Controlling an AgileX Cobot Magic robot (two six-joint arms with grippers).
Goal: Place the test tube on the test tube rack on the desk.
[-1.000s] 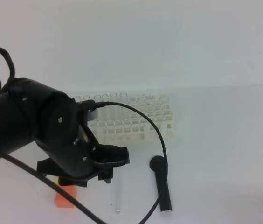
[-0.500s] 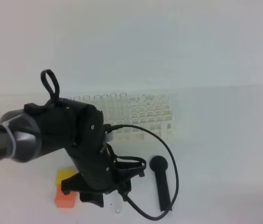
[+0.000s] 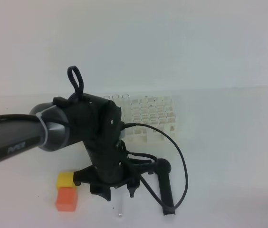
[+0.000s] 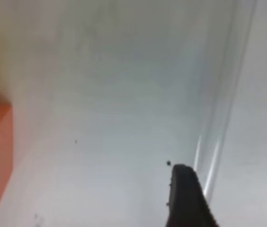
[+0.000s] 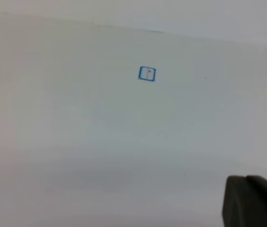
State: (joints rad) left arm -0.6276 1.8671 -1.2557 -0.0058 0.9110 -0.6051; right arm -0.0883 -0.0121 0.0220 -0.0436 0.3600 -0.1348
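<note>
The test tube (image 3: 120, 209) lies flat on the white desk (image 3: 229, 156), only its near end showing below my left arm. My left gripper (image 3: 115, 192) hangs low over it, open, one finger on each side. In the left wrist view the clear test tube (image 4: 221, 118) runs from the top right down between the dark fingertips (image 4: 184, 198); whether they touch it I cannot tell. The white test tube rack (image 3: 150, 118) stands behind the arm. Of my right gripper only a dark finger (image 5: 252, 201) shows, over bare desk, and it is shut.
A black round-headed stick (image 3: 165, 185) lies just right of the tube. An orange block (image 3: 66, 198) and a yellow block (image 3: 65, 179) sit to its left. A small blue square mark (image 5: 146, 74) is on the desk under the right arm.
My left arm has swung to the right and dropped over the test tube, wrist turned downward, jaws now spread on either side of it. The tube, stick and blocks have not moved.
</note>
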